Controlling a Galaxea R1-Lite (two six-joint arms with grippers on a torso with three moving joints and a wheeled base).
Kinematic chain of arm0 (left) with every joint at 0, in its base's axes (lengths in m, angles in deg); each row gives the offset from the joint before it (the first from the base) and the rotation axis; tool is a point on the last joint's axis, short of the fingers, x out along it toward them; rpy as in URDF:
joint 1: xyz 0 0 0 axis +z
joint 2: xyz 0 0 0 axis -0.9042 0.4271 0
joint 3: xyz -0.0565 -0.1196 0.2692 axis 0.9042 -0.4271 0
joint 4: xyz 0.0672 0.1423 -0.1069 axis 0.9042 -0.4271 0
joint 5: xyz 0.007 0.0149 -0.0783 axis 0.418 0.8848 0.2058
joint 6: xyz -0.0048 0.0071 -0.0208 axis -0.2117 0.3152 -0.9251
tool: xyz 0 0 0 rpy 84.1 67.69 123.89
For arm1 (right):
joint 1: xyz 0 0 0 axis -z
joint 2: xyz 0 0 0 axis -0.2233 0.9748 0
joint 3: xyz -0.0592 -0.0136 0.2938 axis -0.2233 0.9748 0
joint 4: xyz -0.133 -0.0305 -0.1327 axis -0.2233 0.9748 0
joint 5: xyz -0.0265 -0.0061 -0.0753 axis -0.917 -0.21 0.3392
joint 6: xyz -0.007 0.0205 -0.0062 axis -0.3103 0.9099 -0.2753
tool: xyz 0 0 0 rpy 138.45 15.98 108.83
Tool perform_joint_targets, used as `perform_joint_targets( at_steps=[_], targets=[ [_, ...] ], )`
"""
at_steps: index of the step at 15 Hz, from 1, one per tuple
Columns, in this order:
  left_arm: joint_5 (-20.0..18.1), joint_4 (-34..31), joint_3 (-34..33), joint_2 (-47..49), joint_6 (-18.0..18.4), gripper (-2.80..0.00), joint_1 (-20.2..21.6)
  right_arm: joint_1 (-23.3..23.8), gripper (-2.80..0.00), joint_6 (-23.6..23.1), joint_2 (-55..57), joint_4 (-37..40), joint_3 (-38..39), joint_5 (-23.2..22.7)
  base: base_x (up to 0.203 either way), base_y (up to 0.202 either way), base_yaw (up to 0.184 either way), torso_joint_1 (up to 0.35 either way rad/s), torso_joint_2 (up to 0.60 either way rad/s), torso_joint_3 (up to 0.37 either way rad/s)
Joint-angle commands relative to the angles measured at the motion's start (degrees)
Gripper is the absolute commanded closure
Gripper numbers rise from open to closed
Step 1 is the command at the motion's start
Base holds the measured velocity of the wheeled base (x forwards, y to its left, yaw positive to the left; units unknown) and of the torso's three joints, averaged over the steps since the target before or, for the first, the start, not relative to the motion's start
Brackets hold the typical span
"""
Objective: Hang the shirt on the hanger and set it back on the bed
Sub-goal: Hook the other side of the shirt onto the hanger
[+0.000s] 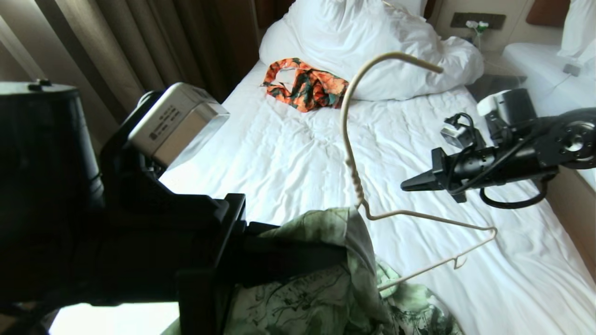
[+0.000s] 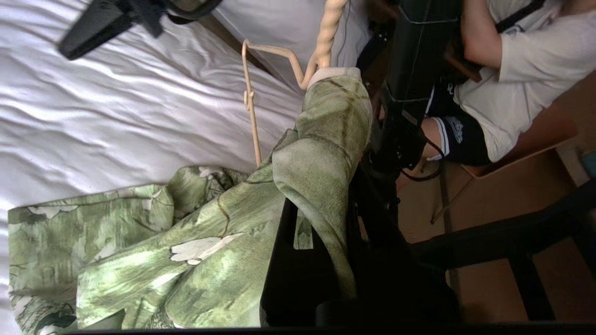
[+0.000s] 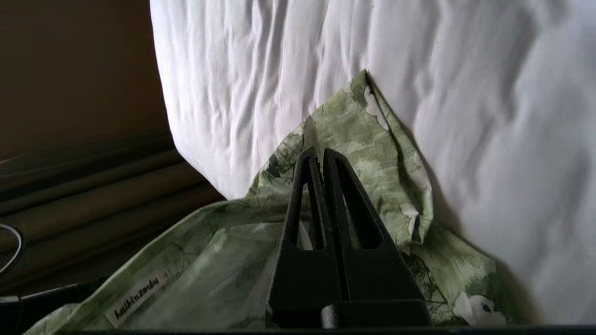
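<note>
Green shirt (image 1: 326,279) is draped over the left gripper (image 2: 321,153), whose jaws are pinched shut on the fabric, holding it above the bed (image 1: 288,153). Hanger (image 1: 368,195) is half threaded: one arm under the cloth, hook up. Right gripper (image 1: 412,184) hovers closed, empty, beside the hanger.

— What lies near the pillow (image 1: 354,42)?
— An orange-and-green floral garment (image 1: 305,83), crumpled. Brown curtains (image 1: 153,42) hang alongside.
— Anyone around?
— A seated person (image 2: 507,79) in a white shirt.
</note>
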Motion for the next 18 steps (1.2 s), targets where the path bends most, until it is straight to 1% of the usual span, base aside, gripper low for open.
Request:
perform_joint_targets(
  at_steps=[1, 2, 4, 5, 7, 9, 11, 13, 15, 17, 18],
  targets=[
    [-0.3, 0.6, -0.9, -0.2, -0.4, 0.00, 3.4, 2.6, 0.00, -1.4, -4.9, 0.4, 6.6, -2.0, 0.000, 0.000, 0.000, 0.000, 0.00, 0.000],
    [-0.4, 0.7, -1.6, -0.6, -0.5, 0.00, 5.3, 2.7, 0.00, -2.1, -6.1, 0.5, 8.0, -1.8, 0.000, 0.000, 0.000, 0.000, 0.00, 0.000],
    [-0.4, 0.9, -5.0, -1.2, -0.5, 0.00, 7.9, 2.8, 0.00, -2.3, -7.1, 0.4, 7.5, -1.2, 0.000, 0.000, 0.000, 0.000, 0.00, 0.000],
    [-0.4, 2.0, -6.6, -0.8, -0.4, 0.00, 9.0, 2.8, 0.00, -2.3, -7.2, 0.1, 6.5, -0.5, 0.000, 0.000, 0.000, 0.000, 0.00, 0.000],
    [-0.4, 6.8, -6.2, 4.0, -0.4, 0.00, 10.1, 2.8, 0.00, -2.1, -7.1, -0.9, 3.5, 0.7, 0.000, 0.000, 0.000, 0.000, 0.00, 0.000],
    [-0.2, 9.6, -2.2, 7.6, -0.3, 0.00, 10.8, 2.8, 0.00, -2.1, -7.3, -0.9, 3.2, 0.8, 0.000, 0.000, 0.000, 0.000, 0.00, 0.000],
    [-0.3, 9.2, 3.8, 11.2, -0.3, 0.00, 11.3, 4.0, 0.00, -2.1, -7.8, -1.2, 3.3, 1.0, 0.000, 0.000, 0.000, 0.000, 0.00, 0.000],
    [-0.3, 8.6, 8.8, 15.0, -0.2, 0.00, 11.3, 5.3, 0.00, -1.9, -8.4, -3.8, 3.6, 1.0, 0.000, 0.000, 0.000, 0.000, 0.00, 0.000],
    [-0.2, 8.4, 13.5, 17.4, 0.8, 0.00, 11.3, 6.6, 0.00, -1.8, -9.2, -5.4, 3.5, 0.9, 0.000, 0.000, 0.000, 0.000, 0.00, 0.000],
    [-0.1, 6.6, 19.0, 18.5, 1.4, 0.00, 11.3, 7.9, 0.00, -0.8, -10.3, -7.0, 3.5, 0.8, 0.000, 0.000, 0.000, 0.000, 0.00, 0.000],
    [-0.1, 4.1, 22.3, 18.8, 1.7, 0.00, 11.3, 8.6, 0.00, 1.5, -10.9, -8.9, 3.5, 0.8, 0.000, 0.000, 0.000, 0.000, 0.00, 0.000]
  ],
)
